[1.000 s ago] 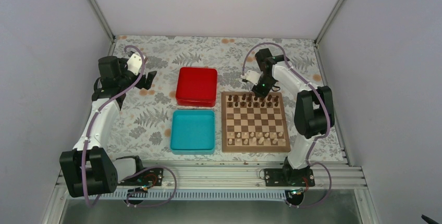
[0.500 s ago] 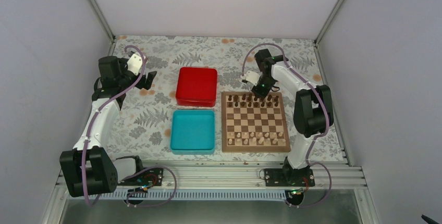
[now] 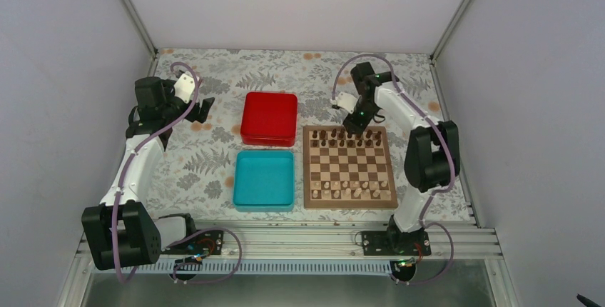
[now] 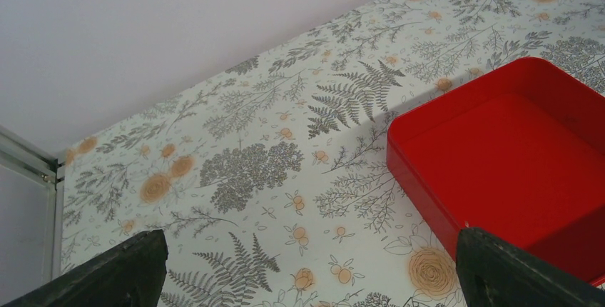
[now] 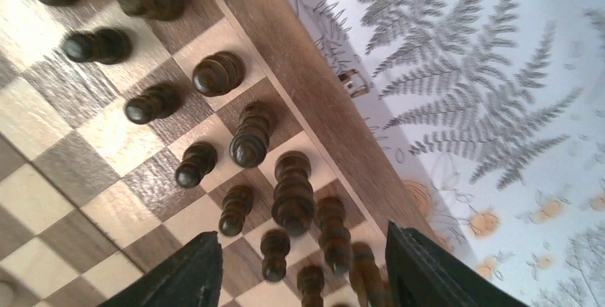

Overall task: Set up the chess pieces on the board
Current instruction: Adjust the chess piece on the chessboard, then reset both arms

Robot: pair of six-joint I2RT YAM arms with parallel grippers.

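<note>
- The pale cream chess pieces (image 3: 348,190) stood in the two nearest rows of the square wooden chessboard with light and dark brown squares (image 3: 349,168), which lay on the right half of the floral-patterned worktop (image 3: 200,160).
- Just left of the board sat the shallow teal square tray (image 3: 264,180), and beyond it the red square box (image 3: 269,118). Neither showed any piece inside in the top view.
- The small dark brown-black chess pieces (image 3: 348,136) filled the two farthest rows of the board. They were too small in the top view to count, but the right wrist view showed them upright on their squares by the far border.
- The right end effector (image 3: 357,118) hovered over that far edge. Its jaws stood wide apart with nothing gripped, and several dark pieces (image 5: 292,193) stood free below the gap.
- The step in hand looked like the close of a placement in the dark back rows, with the set-up seemingly almost complete.
- The next move called for a straight lift, since the tall pieces stood close beside both fingers (image 5: 187,273) and a sideways drift could topple one.
- Far left, well apart from the board, the left end effector (image 3: 202,109) hung above the worktop with jaws wide and empty, the red box to its right.
</note>
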